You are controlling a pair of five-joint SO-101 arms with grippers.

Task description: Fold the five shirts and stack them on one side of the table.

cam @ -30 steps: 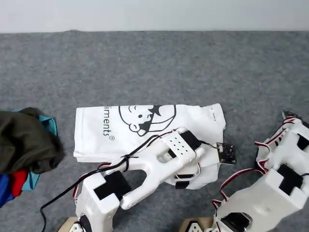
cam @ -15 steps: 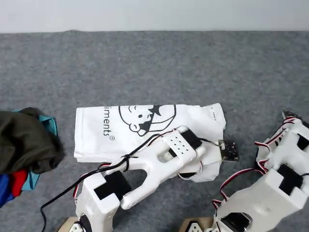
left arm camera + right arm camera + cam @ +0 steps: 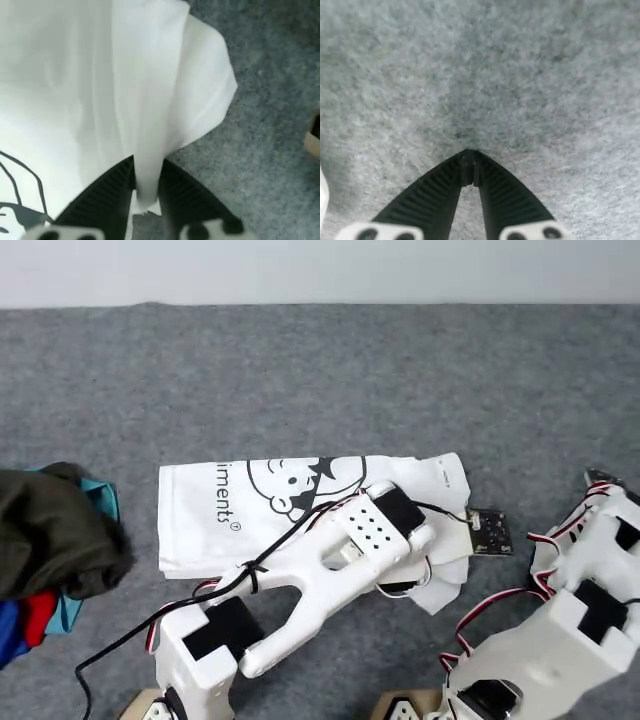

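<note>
Left wrist view: the left tool [image 3: 146, 175] pinches a soft pleat of the white shirt [image 3: 75, 75] between ribbed black fingers [image 3: 110, 192]. Since a second ago that arm has swung rightward, tugging the shirt's near corner along. The shirt, smooth cloth with a black cartoon print, lies mid-worktop [image 3: 400, 380] on felted grey. The right tool [image 3: 469, 165] is pressed together over bare felt. A crumpled pile of shirts [image 3: 50, 530] sits at the left edge.

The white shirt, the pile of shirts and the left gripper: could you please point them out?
white shirt [image 3: 300, 490], high view, on its printed front.
pile of shirts [image 3: 50, 535], high view, on the dark one on top.
left gripper [image 3: 146, 172], left wrist view, between fingertips pinching the shirt's fold.
</note>
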